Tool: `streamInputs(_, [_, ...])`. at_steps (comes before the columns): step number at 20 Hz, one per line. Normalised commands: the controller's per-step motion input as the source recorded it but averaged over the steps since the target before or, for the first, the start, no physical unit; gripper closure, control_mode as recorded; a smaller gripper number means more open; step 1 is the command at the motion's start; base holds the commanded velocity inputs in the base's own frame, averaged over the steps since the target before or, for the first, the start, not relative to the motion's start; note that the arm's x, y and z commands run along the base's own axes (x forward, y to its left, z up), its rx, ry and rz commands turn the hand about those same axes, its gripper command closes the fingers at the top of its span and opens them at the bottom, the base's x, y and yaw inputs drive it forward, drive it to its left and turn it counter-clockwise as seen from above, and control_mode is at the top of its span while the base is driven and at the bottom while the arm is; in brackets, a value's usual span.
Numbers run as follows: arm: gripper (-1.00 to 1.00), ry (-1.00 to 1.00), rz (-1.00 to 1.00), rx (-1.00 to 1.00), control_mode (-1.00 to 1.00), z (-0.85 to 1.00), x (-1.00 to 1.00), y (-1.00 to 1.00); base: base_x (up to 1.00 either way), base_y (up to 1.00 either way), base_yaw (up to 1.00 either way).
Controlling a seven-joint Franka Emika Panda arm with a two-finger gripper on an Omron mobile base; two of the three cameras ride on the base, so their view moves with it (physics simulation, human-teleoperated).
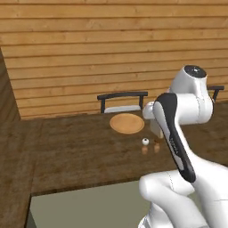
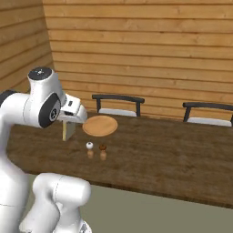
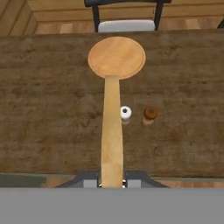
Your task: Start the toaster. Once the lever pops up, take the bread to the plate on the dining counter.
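My gripper [image 2: 69, 122] is shut on the bread [image 2: 68, 131], a thin pale beige slice that hangs upright from the fingers over the dining counter [image 2: 173, 154]. In the hand view the bread [image 3: 111, 127] runs edge-on from the gripper [image 3: 112, 183] up toward the plate [image 3: 117, 57]. The plate [image 2: 100, 125] is a round tan disc lying flat just beyond and beside the slice. In the left base view the bread [image 1: 156, 128] shows behind my forearm, right of the plate [image 1: 127, 123]. The toaster and its lever are out of view.
A white-capped shaker [image 3: 125, 113] and a brown-capped shaker [image 3: 150, 113] stand on the counter close to the right of the slice, nearer than the plate. A dark chair [image 2: 118, 103] stands behind the plate, another chair [image 2: 211, 111] farther right. A wooden plank wall lies behind.
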Motion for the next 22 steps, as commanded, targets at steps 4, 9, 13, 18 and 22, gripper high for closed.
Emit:
streamInputs(4, [1.0,0.08,0.1,0.03,-1.0,-0.23,1.0,0.0,0.0,0.0,0.0])
streamInputs(9, [1.0,0.09,0.08,0.02,-1.0,-0.36,1.0,0.0,0.0,0.0,0.0])
streamInputs(13, [1.0,0.03,0.06,0.01,-1.0,-0.27,0.84,0.0,0.0,0.0,0.0])
streamInputs(18, [1.0,0.01,0.06,0.04,-1.0,-0.27,0.95,-0.01,0.0,0.0,0.0])
streamInputs(22, [1.0,0.09,0.09,0.1,-1.0,-0.44,0.99,-0.05,0.0,0.0,0.0])
